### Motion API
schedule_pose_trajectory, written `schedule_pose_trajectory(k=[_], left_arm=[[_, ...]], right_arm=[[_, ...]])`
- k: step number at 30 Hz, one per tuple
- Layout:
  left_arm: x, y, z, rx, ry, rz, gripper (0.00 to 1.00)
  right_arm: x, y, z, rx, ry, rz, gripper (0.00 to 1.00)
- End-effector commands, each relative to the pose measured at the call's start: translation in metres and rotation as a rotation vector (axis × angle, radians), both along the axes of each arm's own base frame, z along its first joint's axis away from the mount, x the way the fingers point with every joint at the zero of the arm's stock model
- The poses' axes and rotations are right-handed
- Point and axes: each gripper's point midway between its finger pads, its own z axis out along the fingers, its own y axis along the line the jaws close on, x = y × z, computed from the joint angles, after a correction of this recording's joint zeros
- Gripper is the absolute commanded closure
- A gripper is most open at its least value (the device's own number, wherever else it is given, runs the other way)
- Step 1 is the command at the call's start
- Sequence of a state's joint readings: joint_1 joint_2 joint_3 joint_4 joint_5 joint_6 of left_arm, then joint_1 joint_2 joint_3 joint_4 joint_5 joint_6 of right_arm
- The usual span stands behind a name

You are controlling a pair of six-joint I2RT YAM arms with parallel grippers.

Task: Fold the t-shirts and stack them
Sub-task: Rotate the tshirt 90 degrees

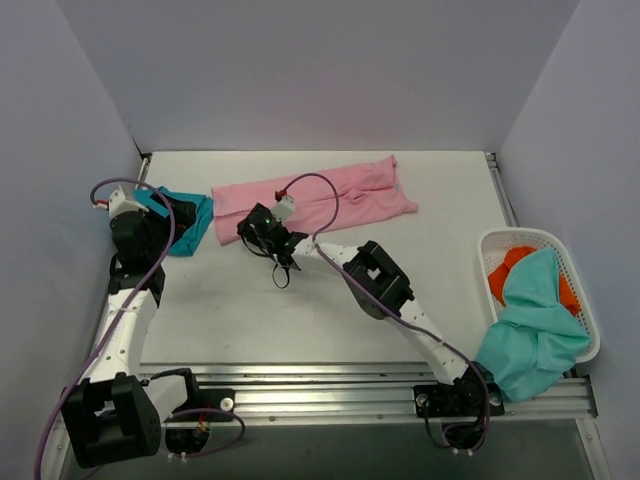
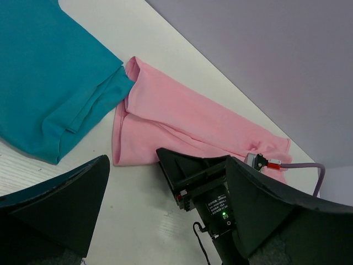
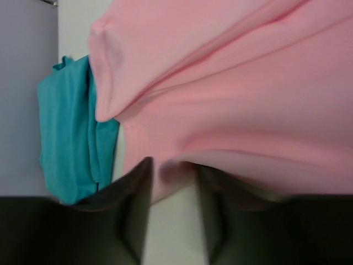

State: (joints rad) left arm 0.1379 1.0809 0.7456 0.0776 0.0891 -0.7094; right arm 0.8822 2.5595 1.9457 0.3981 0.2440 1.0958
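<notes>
The light pink t-shirt (image 1: 330,198) lies folded into a long band at the back middle of the table. The teal-blue t-shirt (image 1: 196,216) lies folded at its left end, touching it. My right gripper (image 1: 250,232) reaches across to the pink shirt's near left edge. In the right wrist view its jaws (image 3: 174,182) stand apart, with the pink hem (image 3: 231,83) between the tips and the teal shirt (image 3: 71,138) to the left. My left gripper (image 1: 172,226) hovers over the teal shirt (image 2: 49,83), open wide and empty (image 2: 165,221). The pink shirt (image 2: 182,121) lies beyond it.
A white lattice basket (image 1: 584,300) stands at the right edge with an orange garment (image 1: 505,272) inside. A mint-green garment (image 1: 530,330) spills over its near rim. Grey walls close the left, back and right. A metal rail (image 1: 320,385) runs along the near edge.
</notes>
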Motion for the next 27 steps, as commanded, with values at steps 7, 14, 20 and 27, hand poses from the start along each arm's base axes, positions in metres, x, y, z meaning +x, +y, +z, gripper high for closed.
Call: schedule_pose_trajectory(k=[7,14,20,27], left_arm=[[0.003,0.006,0.022,0.005,-0.082,-0.011,0.05],[0.004,0.007,0.017,0.006,-0.076,-0.009,0.05],[0.005,0.005,0.016,-0.008,-0.079,-0.017,0.05],[0.007,-0.002,0.016,-0.032,-0.074,-0.036,0.05]], right_arm=[[0.0,-0.023,-0.049,-0.119,0.074,0.029,1.0],[-0.009,-0.028,-0.051,-0.136,0.073,0.043,1.0],[-0.051,-0.068,-0.016,-0.179,0.035,0.019,1.0],[-0.163,-0.168,-0.025,-0.25,0.143,-0.05,1.0]])
